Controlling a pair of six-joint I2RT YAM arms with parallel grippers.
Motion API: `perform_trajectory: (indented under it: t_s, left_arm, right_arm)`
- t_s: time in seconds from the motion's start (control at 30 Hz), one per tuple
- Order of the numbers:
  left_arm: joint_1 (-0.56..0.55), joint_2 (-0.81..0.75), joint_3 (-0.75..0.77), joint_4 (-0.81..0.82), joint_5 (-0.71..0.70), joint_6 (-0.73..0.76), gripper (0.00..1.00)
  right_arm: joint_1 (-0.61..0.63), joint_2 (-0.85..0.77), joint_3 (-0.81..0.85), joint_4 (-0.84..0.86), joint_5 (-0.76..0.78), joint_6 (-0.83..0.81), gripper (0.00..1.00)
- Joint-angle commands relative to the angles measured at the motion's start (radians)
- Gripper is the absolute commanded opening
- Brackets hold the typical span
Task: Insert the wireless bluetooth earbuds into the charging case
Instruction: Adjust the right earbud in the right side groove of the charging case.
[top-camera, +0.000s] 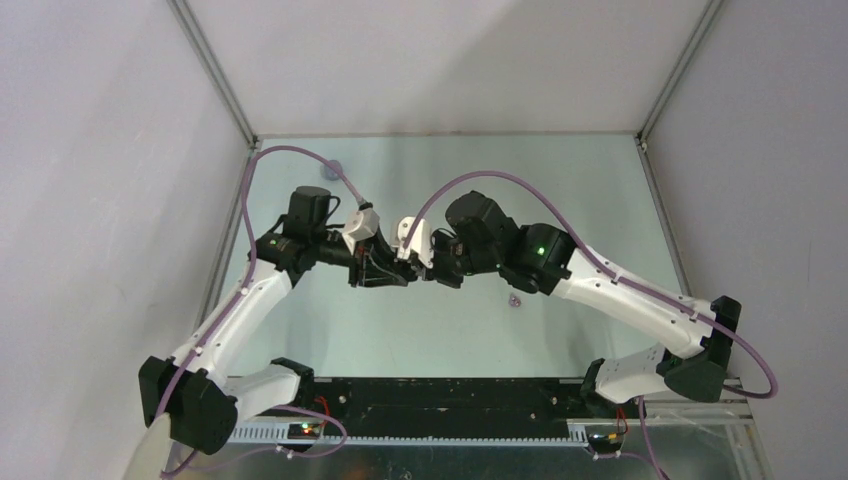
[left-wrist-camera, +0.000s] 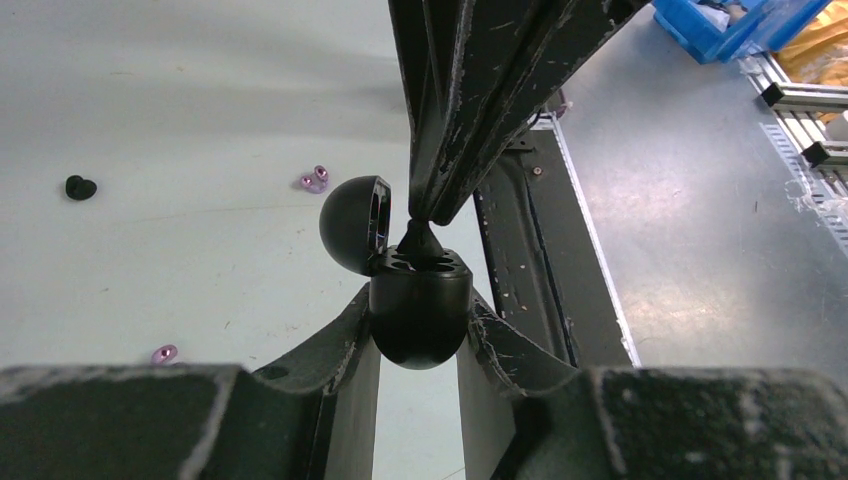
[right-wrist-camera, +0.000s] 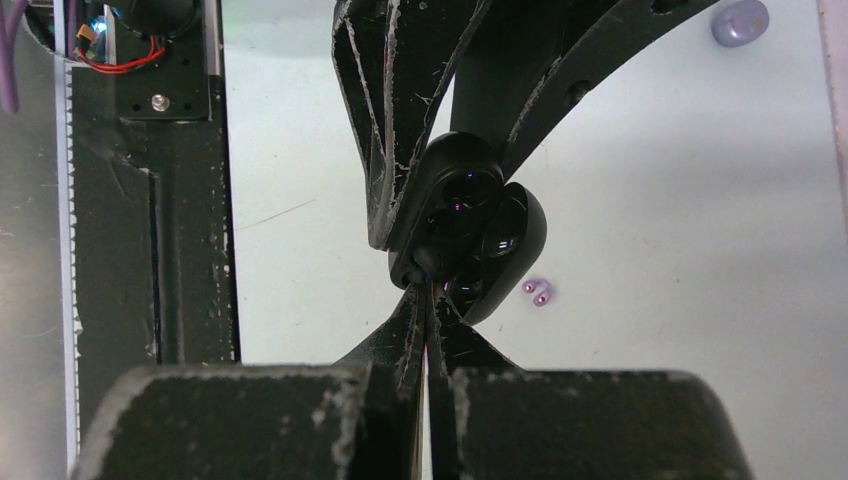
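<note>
My left gripper is shut on the black egg-shaped charging case and holds it above the table with its lid swung open. My right gripper comes down from above, shut on a black earbud that touches the case's open top. In the right wrist view the right gripper is pinched shut right at the case. A lilac earbud lies on the table and also shows in the right wrist view. Another lilac earbud and a black earbud lie apart. Both grippers meet mid-table.
A lilac-grey rounded object lies near the back left of the table. The black base rail runs along the near edge. A blue bin stands beyond the table. Enclosure walls stand on either side.
</note>
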Motion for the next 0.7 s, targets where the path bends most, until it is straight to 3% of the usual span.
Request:
perform_trajectory:
  t_s: [0.0, 0.3, 0.67]
  left_arm:
    - [-0.007, -0.027, 0.049, 0.02, 0.084, 0.022, 0.0]
    - [-0.007, -0.026, 0.046, 0.024, 0.075, 0.021, 0.0]
    - [-0.007, -0.021, 0.046, 0.036, 0.072, 0.007, 0.0]
  right_arm:
    - [0.011, 0.022, -0.014, 0.053, 0.08, -0.021, 0.0]
    - [-0.011, -0.019, 0.052, -0.074, -0.142, -0.026, 0.01]
    - [-0.082, -0.08, 0.031, -0.045, -0.187, -0.003, 0.06]
